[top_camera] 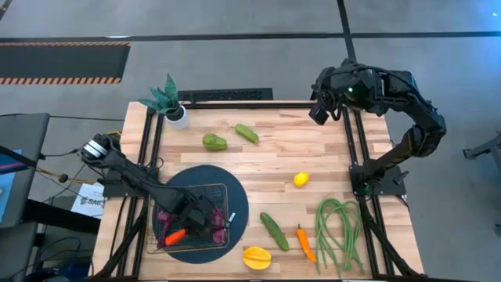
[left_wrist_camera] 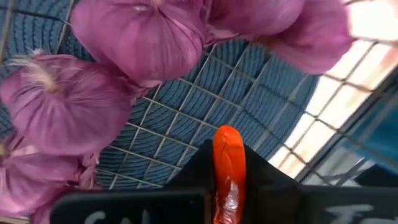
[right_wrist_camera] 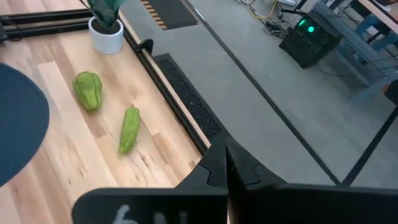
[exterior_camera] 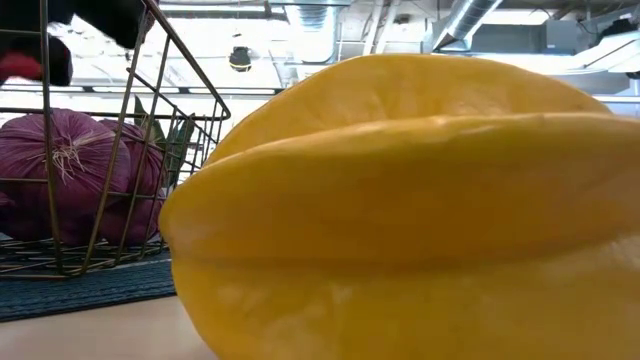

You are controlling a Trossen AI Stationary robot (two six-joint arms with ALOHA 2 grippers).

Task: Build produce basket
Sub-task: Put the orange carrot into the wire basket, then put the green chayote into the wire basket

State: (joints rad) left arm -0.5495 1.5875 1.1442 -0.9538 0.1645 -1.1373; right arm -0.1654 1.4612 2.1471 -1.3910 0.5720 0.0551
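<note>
The wire basket (top_camera: 192,222) sits on a dark round mat (top_camera: 235,205) at the near left and holds purple bulbs (left_wrist_camera: 130,37). My left gripper (top_camera: 186,227) reaches down into the basket, shut on a red-orange pepper (left_wrist_camera: 228,163). My right gripper (top_camera: 319,111) hangs shut and empty high over the far right corner. Loose produce lies on the table: two green peppers (top_camera: 214,142) (top_camera: 246,133), a lemon (top_camera: 301,179), a cucumber (top_camera: 274,231), an orange pepper (top_camera: 305,243), green beans (top_camera: 340,229) and a yellow fruit (top_camera: 257,257), which fills the low view. My left gripper pinches the red-orange pepper between its two fingers (left_wrist_camera: 198,171), which lie on its long sides. One rounded end (left_wrist_camera: 227,138) sticks out past the fingertips. The fingers come steeply from above into the basket. In the low view the pepper (exterior_camera: 20,66) is above the basket's floor.
A potted green plant (top_camera: 169,103) stands at the far left corner. Black rails (top_camera: 354,157) run along the table's left and right sides. Bare wood lies in the middle of the table, between the mat and the lemon.
</note>
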